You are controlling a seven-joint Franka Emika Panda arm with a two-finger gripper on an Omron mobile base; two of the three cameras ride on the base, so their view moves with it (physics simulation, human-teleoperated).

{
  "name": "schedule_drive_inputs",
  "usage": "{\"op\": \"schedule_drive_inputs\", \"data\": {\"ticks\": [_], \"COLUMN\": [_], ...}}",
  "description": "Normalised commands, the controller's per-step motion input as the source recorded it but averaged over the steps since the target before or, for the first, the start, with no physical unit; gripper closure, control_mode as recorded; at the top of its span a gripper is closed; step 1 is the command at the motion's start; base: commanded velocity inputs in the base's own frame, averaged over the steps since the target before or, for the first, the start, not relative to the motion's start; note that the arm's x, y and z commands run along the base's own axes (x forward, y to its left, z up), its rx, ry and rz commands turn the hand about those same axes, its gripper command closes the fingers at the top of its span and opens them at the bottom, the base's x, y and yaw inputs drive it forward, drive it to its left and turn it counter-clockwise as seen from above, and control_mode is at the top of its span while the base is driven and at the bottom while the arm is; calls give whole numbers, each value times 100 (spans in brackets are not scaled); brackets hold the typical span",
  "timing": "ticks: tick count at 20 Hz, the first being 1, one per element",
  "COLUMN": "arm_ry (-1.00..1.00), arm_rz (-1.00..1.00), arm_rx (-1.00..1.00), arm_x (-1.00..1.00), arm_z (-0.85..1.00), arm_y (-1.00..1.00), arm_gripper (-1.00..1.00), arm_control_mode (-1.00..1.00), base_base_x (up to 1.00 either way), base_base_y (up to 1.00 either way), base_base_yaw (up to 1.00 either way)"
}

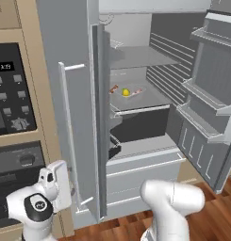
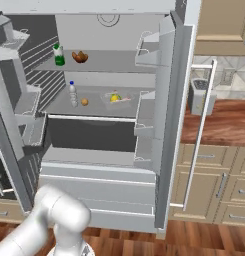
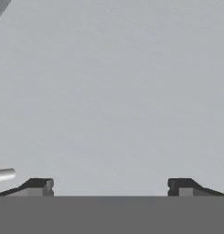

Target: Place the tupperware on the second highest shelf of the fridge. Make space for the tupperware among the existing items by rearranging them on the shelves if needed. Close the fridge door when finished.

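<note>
The fridge (image 2: 109,165) stands with both doors open. The tupperware (image 2: 115,98), with a yellow fruit and red pieces in it, rests on the second highest shelf (image 2: 96,111); it is also seen as the tupperware (image 1: 128,92). On that shelf, to its left, stand a white bottle (image 2: 72,93) and a small orange item (image 2: 84,102). On the shelf above are a green bottle (image 2: 58,55) and a brown item (image 2: 80,56). My gripper (image 3: 111,185) is open and holds nothing, its fingertips (image 3: 40,185) close to the flat grey outer face of the left door (image 1: 77,103), low down beside its bar handle (image 1: 67,136).
A black-fronted oven (image 1: 13,94) sits in the cabinet just left of my hand. The right door (image 1: 211,108) swings wide, its bins facing inward. A silver toaster (image 2: 199,95) stands on the wooden counter (image 2: 219,125) beyond that door. One end of the handle (image 3: 3,174) shows by my left fingertip.
</note>
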Motion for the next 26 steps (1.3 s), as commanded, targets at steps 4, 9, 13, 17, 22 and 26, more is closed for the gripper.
{"op": "schedule_drive_inputs", "data": {"ticks": [4,9,13,17,22,26], "arm_ry": [5,9,11,8,0,-24], "arm_rz": [5,0,0,1,6,35], "arm_rx": [0,0,0,0,0,1], "arm_x": [33,63,97,100,100,71], "arm_z": [24,35,55,53,34,16], "arm_y": [-100,-100,-84,-59,-11,0], "arm_gripper": [-100,-100,-100,-100,-100,-100], "arm_control_mode": [-100,-100,-100,-100,-100,-100], "base_base_x": [0,0,0,0,0,0], "base_base_y": [0,0,0,0,0,0], "base_base_yaw": [0,0,0,0,0,0]}}
